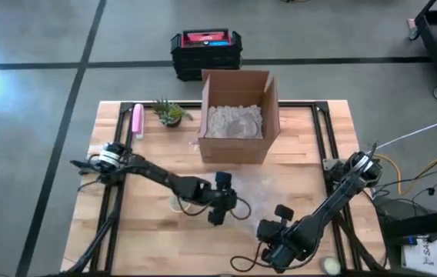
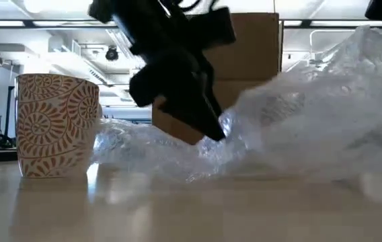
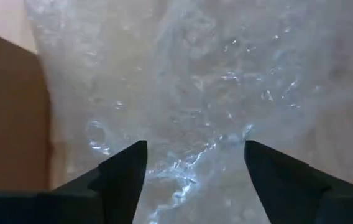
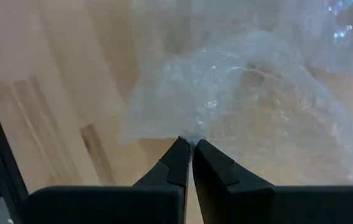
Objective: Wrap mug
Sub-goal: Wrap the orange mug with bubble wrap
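Note:
The mug (image 2: 57, 125), white with an orange leaf pattern, stands upright on the wooden table (image 1: 149, 242); in the high view it shows partly under my left arm (image 1: 177, 204). A clear sheet of bubble wrap (image 1: 268, 188) lies crumpled to the mug's right (image 2: 312, 114). My left gripper (image 3: 195, 158) is open over the wrap (image 3: 201, 81), beside the mug (image 1: 226, 201). My right gripper (image 4: 192, 144) is shut on the wrap's near edge, close to the table's front (image 1: 267, 228). My left gripper has its open fingers (image 3: 123, 177) on either side of a stretch of wrap; I cannot tell whether they touch it. My right gripper pinches a bunched point of the wrap's edge (image 4: 195, 134) between its two fingertips. It comes at it from the table's right side. The rest of the sheet lies slack on the table beyond the fingers.
An open cardboard box (image 1: 238, 115) with pale packing fill stands at the table's far middle. A small potted plant (image 1: 171, 113) and a pink object (image 1: 137, 119) sit at the far left. A black crate (image 1: 207, 50) is on the floor behind.

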Action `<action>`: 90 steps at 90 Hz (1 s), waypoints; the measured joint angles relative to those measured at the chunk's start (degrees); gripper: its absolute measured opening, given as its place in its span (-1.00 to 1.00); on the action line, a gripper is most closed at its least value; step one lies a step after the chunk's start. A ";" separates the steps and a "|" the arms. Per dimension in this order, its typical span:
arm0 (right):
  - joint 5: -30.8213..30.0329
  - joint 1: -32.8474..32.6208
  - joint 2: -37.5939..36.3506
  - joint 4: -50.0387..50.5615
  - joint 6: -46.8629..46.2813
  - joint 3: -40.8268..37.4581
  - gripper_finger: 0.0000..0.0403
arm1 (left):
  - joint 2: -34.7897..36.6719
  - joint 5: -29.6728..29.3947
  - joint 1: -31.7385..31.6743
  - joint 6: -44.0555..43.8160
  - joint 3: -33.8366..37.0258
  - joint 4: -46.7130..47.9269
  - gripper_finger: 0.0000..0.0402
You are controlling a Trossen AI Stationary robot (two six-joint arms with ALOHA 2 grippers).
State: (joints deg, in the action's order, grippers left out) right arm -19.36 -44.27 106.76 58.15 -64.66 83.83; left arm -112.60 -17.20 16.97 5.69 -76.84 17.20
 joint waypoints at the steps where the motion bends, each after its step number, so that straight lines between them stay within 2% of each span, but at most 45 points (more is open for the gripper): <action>1: -0.01 0.00 0.00 0.00 -0.07 0.00 -1.00 | 0.00 0.04 0.01 0.19 -0.11 0.17 0.06; 17: 0.74 0.00 0.00 4.04 -1.84 0.00 -1.00 | 3.28 0.31 1.32 2.64 -3.15 4.07 -0.80; 21: 1.69 0.02 0.00 6.11 -2.62 0.00 -1.00 | 4.75 0.29 1.61 2.93 -3.76 4.69 -0.91; 38: 4.98 0.00 0.00 14.99 -6.60 0.00 -1.00 | 13.48 0.23 2.12 2.85 -4.89 8.61 -0.91; 50: 9.73 -0.22 -0.02 20.17 -6.77 0.00 -1.00 | 20.31 0.23 2.10 1.39 -4.88 11.79 -0.98; 62: 15.13 -1.18 -0.02 22.79 -8.10 0.00 -1.00 | 26.21 0.01 1.69 -0.31 -4.53 14.37 -0.98; 82: 18.92 -4.04 -0.26 22.66 -15.64 0.00 -1.00 | 30.81 -0.25 0.28 -0.85 -3.17 15.02 -0.99; 90: 19.85 -5.91 -0.93 22.42 -18.73 0.00 -0.93 | 30.97 -0.21 -0.75 -0.85 -2.36 15.04 -1.00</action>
State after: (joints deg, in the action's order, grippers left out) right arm 0.49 -50.18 105.83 80.57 -83.39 83.83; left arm -81.63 -17.41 16.22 4.84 -79.20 32.24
